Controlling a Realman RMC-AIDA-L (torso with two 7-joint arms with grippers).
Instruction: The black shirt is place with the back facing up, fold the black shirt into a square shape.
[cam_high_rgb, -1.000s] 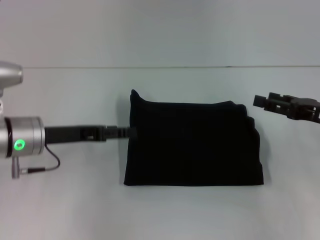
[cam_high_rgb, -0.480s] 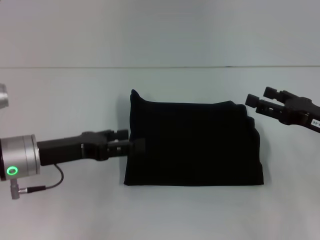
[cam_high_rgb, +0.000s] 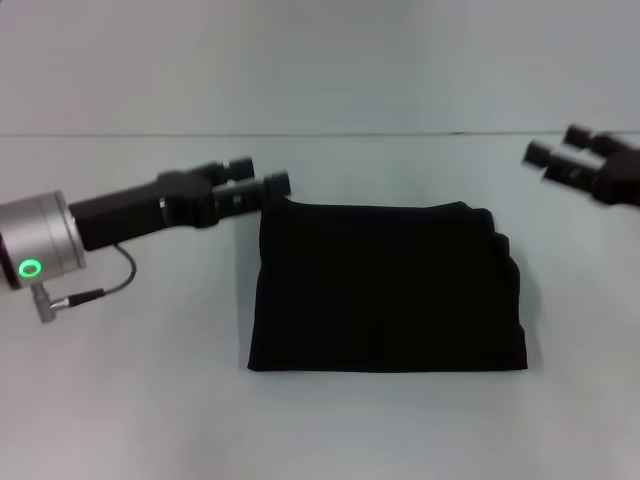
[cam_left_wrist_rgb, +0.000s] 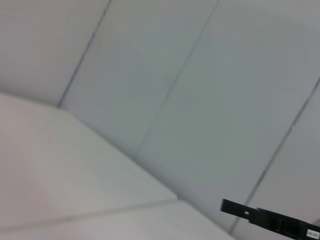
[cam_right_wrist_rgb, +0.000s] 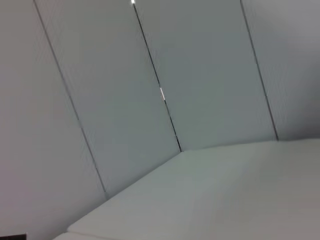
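The black shirt (cam_high_rgb: 385, 290) lies folded into a wide rectangle in the middle of the white table (cam_high_rgb: 150, 410), in the head view only. My left gripper (cam_high_rgb: 262, 176) hovers by the shirt's far left corner, open, with nothing between its fingers. Off beyond the far right corner, my right gripper (cam_high_rgb: 557, 146) is lifted clear of the fabric, also open and holding nothing. Neither wrist view shows the shirt. The right arm's gripper (cam_left_wrist_rgb: 270, 220) shows as a dark bar in the left wrist view.
The table's far edge meets a plain panelled wall (cam_high_rgb: 320, 60). A thin cable (cam_high_rgb: 100, 285) loops under the left arm's wrist. Both wrist views show mostly wall panels and bare table.
My left gripper has risen from the shirt's left edge to its far left corner. My right gripper has drawn back up and to the right. The shirt has kept its shape.
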